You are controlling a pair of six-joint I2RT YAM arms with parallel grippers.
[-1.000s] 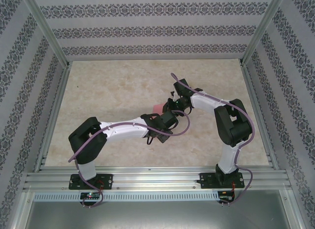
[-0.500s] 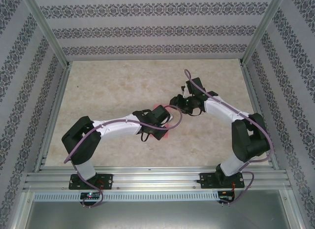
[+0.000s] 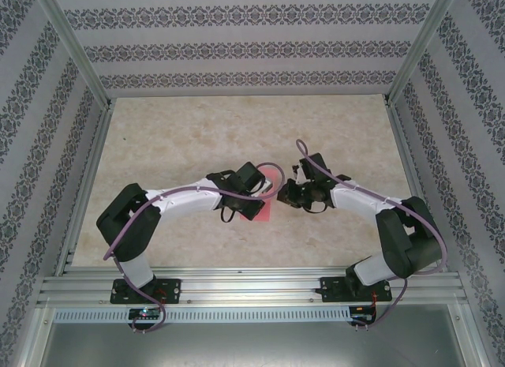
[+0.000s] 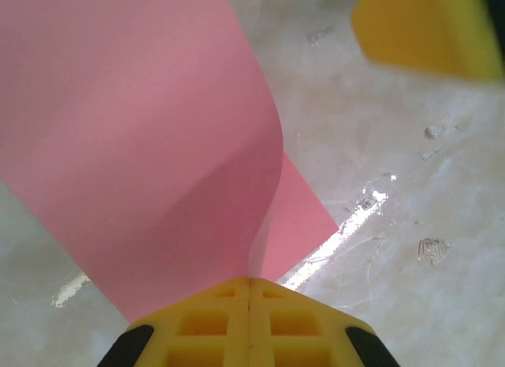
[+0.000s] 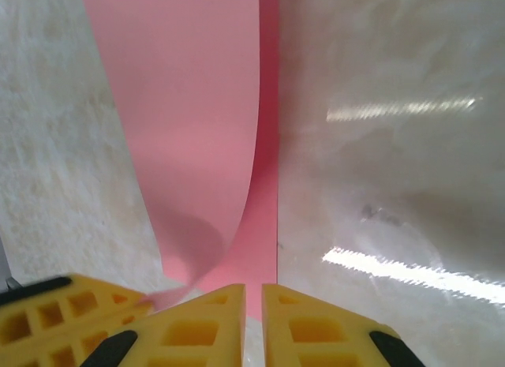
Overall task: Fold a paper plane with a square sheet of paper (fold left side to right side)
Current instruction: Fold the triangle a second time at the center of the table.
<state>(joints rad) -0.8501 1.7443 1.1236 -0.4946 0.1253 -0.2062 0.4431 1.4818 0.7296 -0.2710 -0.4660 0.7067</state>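
Note:
The square sheet of paper (image 3: 267,211) is pink-red and lies mid-table with its left part curled up and over toward the right. My left gripper (image 4: 249,282) is shut on the lifted paper (image 4: 142,146), which rises from between its yellow jaws. In the top view the left gripper (image 3: 263,193) hovers over the sheet. My right gripper (image 5: 253,292) sits low at the sheet's right edge, with its jaws a narrow gap apart over the flat lower layer of the paper (image 5: 197,106). In the top view the right gripper (image 3: 286,195) is just right of the sheet.
The beige marbled tabletop (image 3: 181,138) is bare around the sheet. Aluminium frame rails (image 3: 91,185) and patterned walls bound it on three sides. The two grippers stand very close together: a left finger (image 5: 47,316) shows beside the right jaws.
The right arm has swung toward the front and slightly right, beside the sheet's right edge, and its jaws have narrowed. The left gripper, still holding the paper, has shifted slightly farther away.

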